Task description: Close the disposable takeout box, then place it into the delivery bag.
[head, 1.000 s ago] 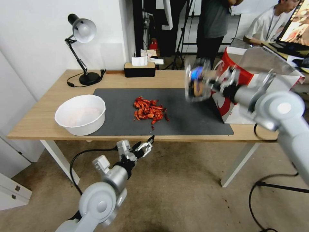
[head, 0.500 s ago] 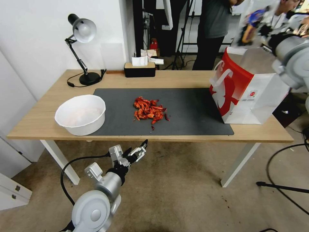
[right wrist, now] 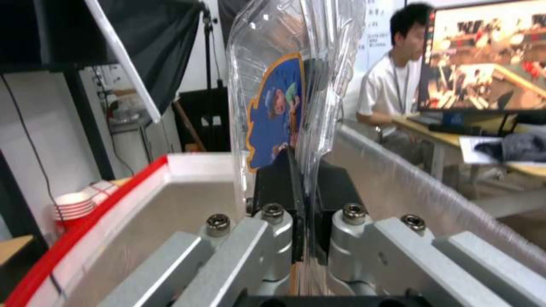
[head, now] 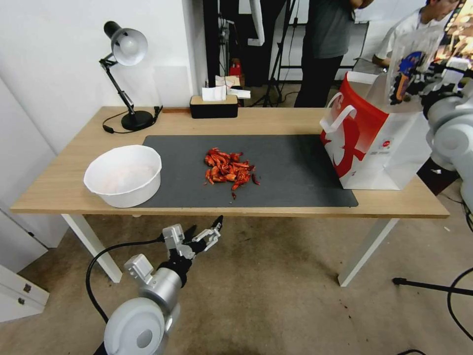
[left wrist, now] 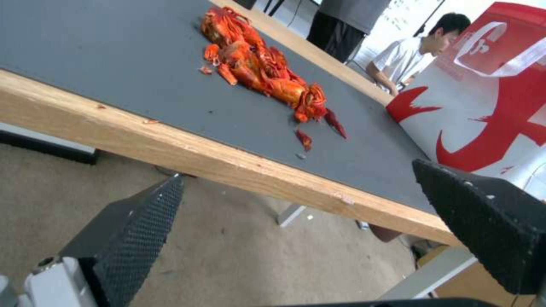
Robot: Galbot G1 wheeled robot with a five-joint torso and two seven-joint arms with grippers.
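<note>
The disposable takeout box [head: 406,66], clear plastic with a blue and orange label, is held on edge just above the open mouth of the delivery bag [head: 374,148]. My right gripper [head: 422,80] is shut on it. In the right wrist view the box [right wrist: 284,98] stands pinched between the dark fingers [right wrist: 273,183], with the bag's red rim [right wrist: 85,226] and silvery lining [right wrist: 187,209] beneath. The red-and-white bag stands at the table's right end. My left gripper [head: 209,232] hangs open below the table's front edge, its fingers [left wrist: 142,221] wide apart.
A pile of red crayfish [head: 229,170] lies on the dark mat [head: 295,177]. The large white bowl [head: 123,175] sits at the left, with a desk lamp [head: 125,74] and a tissue box [head: 214,106] at the back. People stand beyond the table.
My right gripper swung the box from over the mat up to the right, then lowered it toward the bag's mouth. My left arm drifted slightly back and left.
</note>
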